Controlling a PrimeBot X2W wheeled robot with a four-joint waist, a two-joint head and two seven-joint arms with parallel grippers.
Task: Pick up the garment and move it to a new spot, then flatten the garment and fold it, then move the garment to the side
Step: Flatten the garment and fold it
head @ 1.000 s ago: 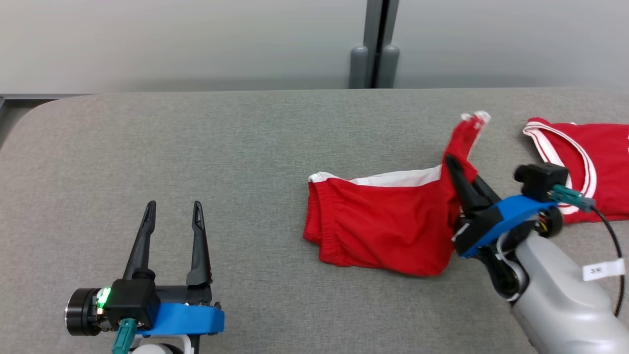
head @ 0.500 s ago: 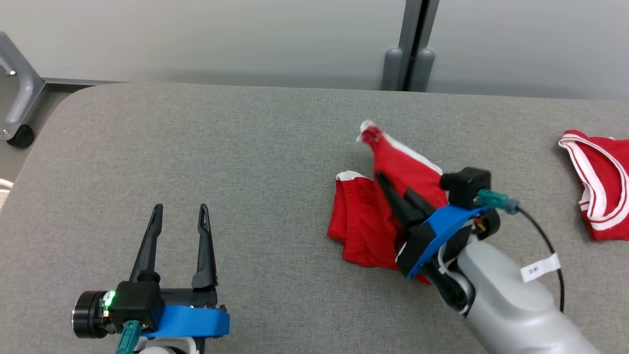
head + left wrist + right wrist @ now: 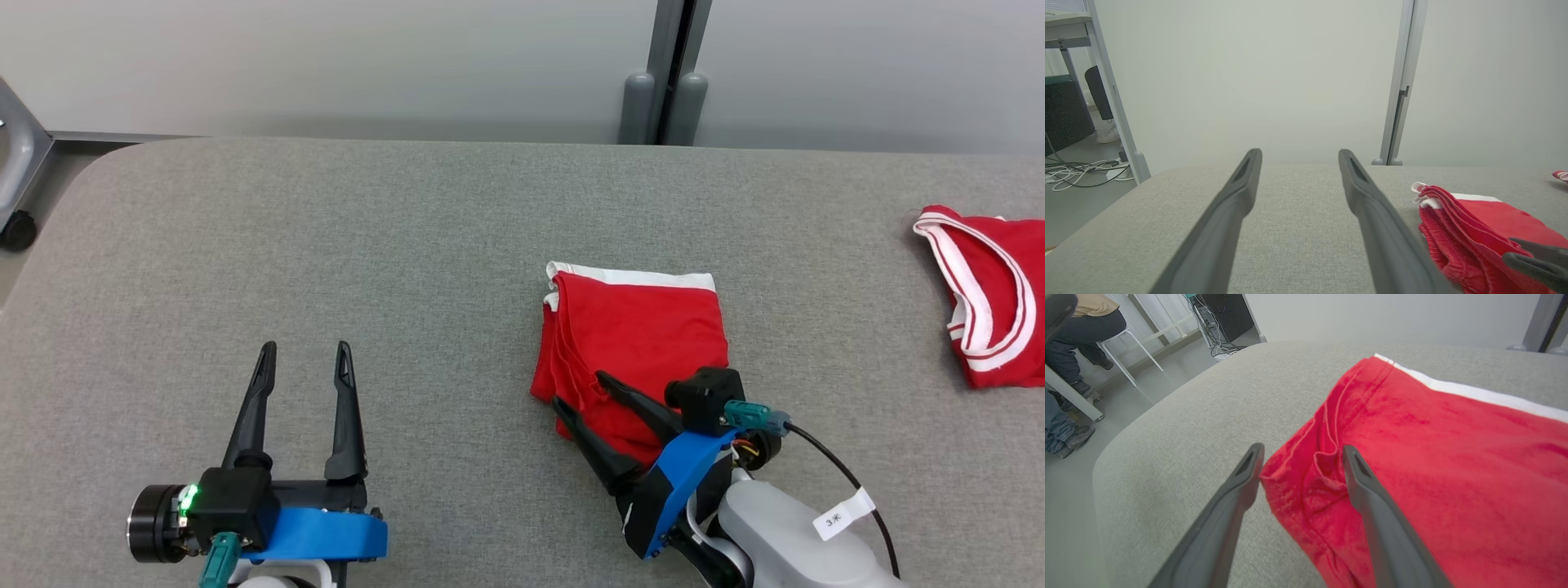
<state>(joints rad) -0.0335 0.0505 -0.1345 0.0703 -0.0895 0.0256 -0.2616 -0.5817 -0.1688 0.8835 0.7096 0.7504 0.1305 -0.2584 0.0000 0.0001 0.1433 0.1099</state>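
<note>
The garment (image 3: 637,339) is a pair of red shorts with a white band, folded into a compact rectangle on the grey padded table (image 3: 408,245). My right gripper (image 3: 581,390) stands open at its near left corner, one finger over the cloth, the other beside its edge. In the right wrist view the garment (image 3: 1433,465) lies under and beyond the spread right gripper (image 3: 1301,451), nothing pinched. My left gripper (image 3: 305,353) hangs open above bare table at the lower left, well apart from the cloth. The left wrist view shows the left gripper (image 3: 1298,155) open and the garment (image 3: 1474,224) to its right.
A second red garment with white stripes (image 3: 992,298) lies at the table's right edge. A grey post (image 3: 668,82) stands behind the table against the pale wall. A seated person's legs (image 3: 1069,330) and a white stool are off the table's left end.
My right gripper carried the garment's right part over to the left, laid it down as a fold, and opened, letting go. The head camera has shifted. The left gripper stayed put.
</note>
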